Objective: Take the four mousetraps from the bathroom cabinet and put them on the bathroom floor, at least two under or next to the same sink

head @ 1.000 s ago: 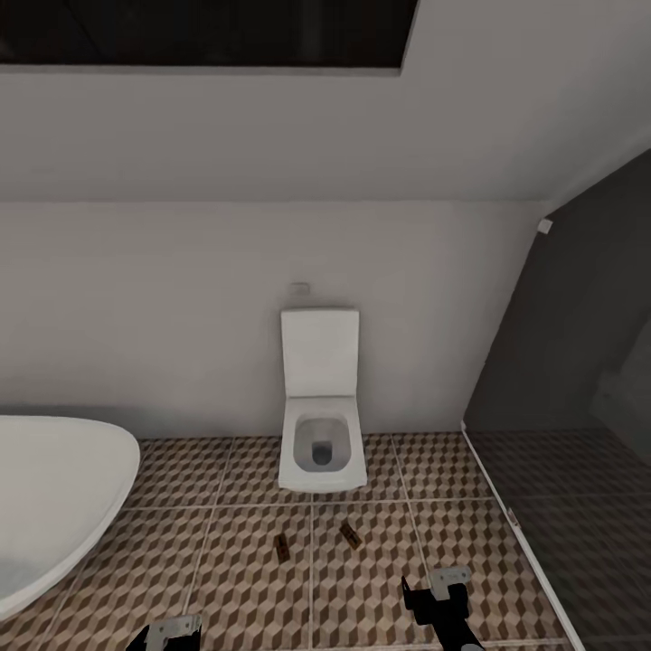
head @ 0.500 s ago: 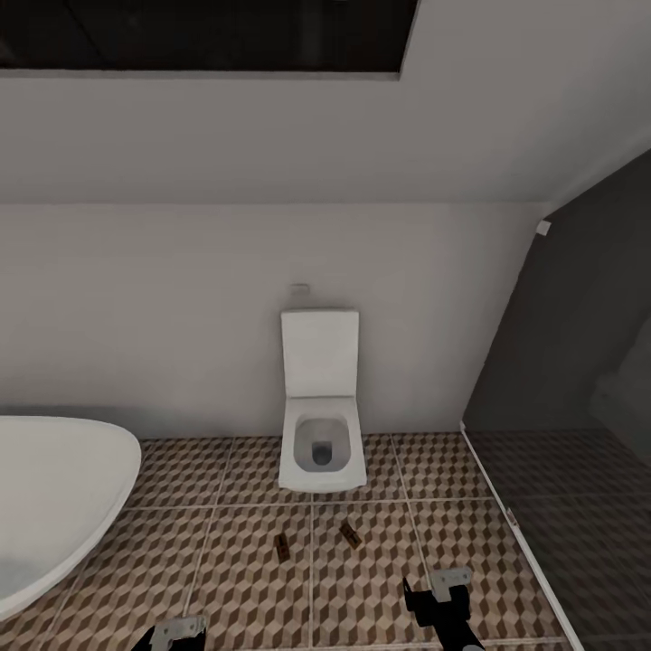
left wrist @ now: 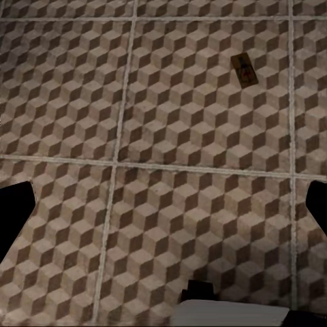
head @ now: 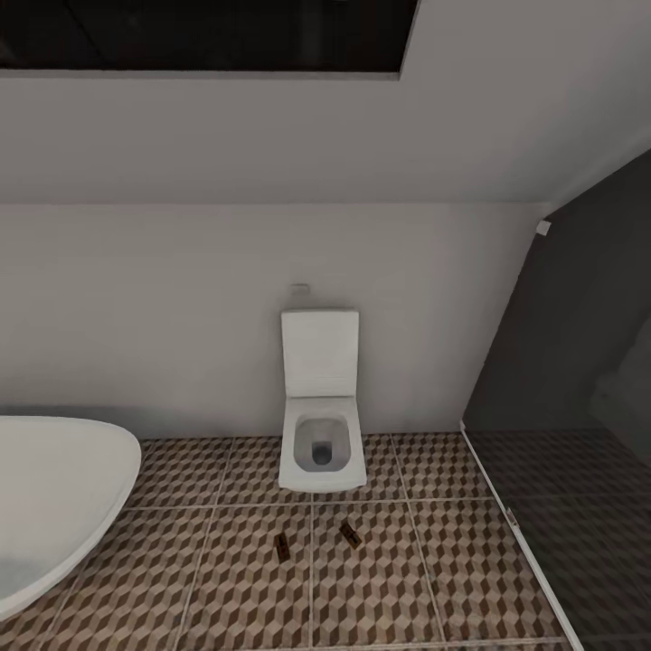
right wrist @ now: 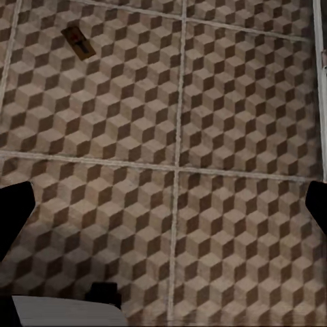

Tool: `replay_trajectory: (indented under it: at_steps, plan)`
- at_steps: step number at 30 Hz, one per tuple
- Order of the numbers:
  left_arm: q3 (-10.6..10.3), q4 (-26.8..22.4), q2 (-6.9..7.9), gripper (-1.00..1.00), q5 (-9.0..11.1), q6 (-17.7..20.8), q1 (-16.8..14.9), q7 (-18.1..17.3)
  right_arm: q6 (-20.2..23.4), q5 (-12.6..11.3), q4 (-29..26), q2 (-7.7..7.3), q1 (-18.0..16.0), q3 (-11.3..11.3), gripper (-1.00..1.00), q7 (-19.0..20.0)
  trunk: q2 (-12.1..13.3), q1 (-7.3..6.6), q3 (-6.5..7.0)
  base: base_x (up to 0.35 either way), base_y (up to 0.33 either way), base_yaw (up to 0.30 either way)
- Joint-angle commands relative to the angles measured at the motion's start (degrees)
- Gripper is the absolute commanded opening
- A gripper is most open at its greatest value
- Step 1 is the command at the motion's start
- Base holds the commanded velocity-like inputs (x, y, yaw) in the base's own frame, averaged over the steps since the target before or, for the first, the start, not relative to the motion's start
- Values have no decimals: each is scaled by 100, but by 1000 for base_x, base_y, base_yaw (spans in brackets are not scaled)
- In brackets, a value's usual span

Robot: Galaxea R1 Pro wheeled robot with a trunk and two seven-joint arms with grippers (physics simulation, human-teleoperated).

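Both grippers, visible at the lower edge of the head view a second earlier, had dropped out of that view. Left gripper (left wrist: 163,204): fingers spread wide apart, nothing between them, above the bathroom floor (left wrist: 170,218). Right gripper (right wrist: 163,204): likewise wide apart and unloaded. Two mousetraps lay flat on the cube-patterned tiles, well apart from each other, in front of the toilet (head: 322,425): the left mousetrap (head: 282,545) and the right mousetrap (head: 351,534). White bathtub (head: 54,497) stood at left; dark shower area (head: 570,506) at right.
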Motion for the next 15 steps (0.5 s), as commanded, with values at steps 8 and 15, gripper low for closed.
replay_trajectory:
  at_steps: [8, 15]
  plan:
    - [-49, 22, 101, 100, 38, -33, 370, 15, 686, -16, -7, 31, 317, 52, 100, -11, -11, 3, -11, 0, 0, 0]
    - [-45, 22, 121, 100, 38, -28, 496, 23, 934, -17, -7, 22, 557, 49, 100, 87, -11, 3, -11, 0, 0, 0]
